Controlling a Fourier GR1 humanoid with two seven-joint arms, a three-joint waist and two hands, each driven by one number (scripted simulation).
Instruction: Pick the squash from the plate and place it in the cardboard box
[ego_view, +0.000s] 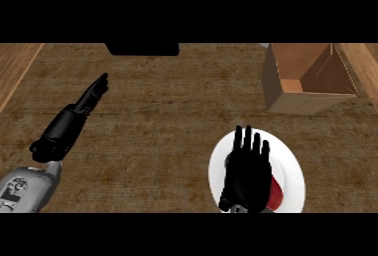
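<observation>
Right hand: the right hand (246, 175) hovers palm down over the plate (294, 167), fingers straight and slightly spread, grasping nothing. It looks poised above the squash to close on it.
Squash: the squash (277, 194) shows only as a red sliver on the plate, below the palm's outer edge and well back from the fingertips.
Cardboard box: the cardboard box (295, 102) stands open-topped beyond the fingertips and a little to their right, well apart, ready to receive the squash.
Left hand: the left hand (92, 95) rests over the counter (162, 125) far to the left, fingers straight, together, released, out of the way.
Hidden: the hand covers most of the squash, so its shape and lie cannot be told. Whether palm and squash touch is unclear.
Cut off: the plate's near edge, and a dark object (142, 48) far beyond the fingers, too cropped to identify.
</observation>
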